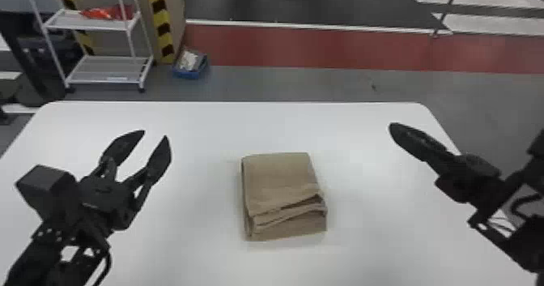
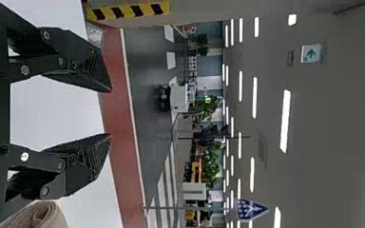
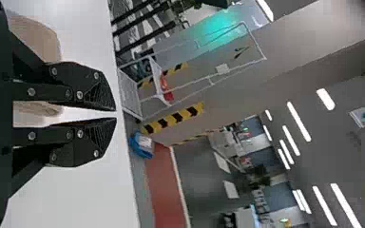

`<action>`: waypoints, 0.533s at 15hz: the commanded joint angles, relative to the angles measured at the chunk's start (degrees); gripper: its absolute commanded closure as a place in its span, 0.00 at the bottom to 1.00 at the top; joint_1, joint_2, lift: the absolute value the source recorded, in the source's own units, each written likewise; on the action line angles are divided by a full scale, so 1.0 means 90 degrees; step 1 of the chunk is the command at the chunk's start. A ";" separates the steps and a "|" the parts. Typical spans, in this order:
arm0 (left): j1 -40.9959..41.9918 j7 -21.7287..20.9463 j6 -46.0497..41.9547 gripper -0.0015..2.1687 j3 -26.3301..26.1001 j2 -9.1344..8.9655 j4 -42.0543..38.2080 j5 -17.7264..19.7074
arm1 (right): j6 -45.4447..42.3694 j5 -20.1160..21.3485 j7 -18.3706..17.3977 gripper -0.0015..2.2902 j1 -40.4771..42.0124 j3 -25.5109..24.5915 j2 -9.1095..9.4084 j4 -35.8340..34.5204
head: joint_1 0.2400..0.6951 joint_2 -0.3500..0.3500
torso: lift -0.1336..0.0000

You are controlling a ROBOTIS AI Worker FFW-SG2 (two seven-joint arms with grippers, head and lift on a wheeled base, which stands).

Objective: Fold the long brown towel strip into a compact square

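Pincers, 2 of them, stand empty either side of a folded brown towel.

Left pincer [image 1: 154, 135] has its 2 fingers spread wide with nothing between them, while right pincer [image 1: 393, 128] is almost closed, its 2 fingertips parted by a narrow gap and likewise holding nothing; both are apart from the brown towel [image 1: 279, 178], which lies flat in a compact, roughly square stack on the white table [image 1: 344, 129], between the 2 pincers, its top smooth toward the far side and its layers showing at the near side, where several slanting, uneven folds run across to the right corner; beyond the table stand a white rack [image 1: 109, 68] and a blue bin [image 1: 192, 75].
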 commanded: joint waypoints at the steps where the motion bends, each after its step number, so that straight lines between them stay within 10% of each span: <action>1: -0.0110 0.0191 -0.0314 0.03 -0.0002 -0.0001 0.0075 -0.0052 | -0.0667 0.0617 -0.0292 0.00 -0.0257 0.0316 0.0006 0.0378 | 1.00 0.39 | 0.07; 8: -0.0637 0.1588 -0.0431 0.03 -0.0774 -0.0020 0.0348 -0.0472 | -0.1624 0.0783 -0.1864 0.02 -0.0052 0.1478 0.0006 0.1052 | 0.99 0.43 | 0.07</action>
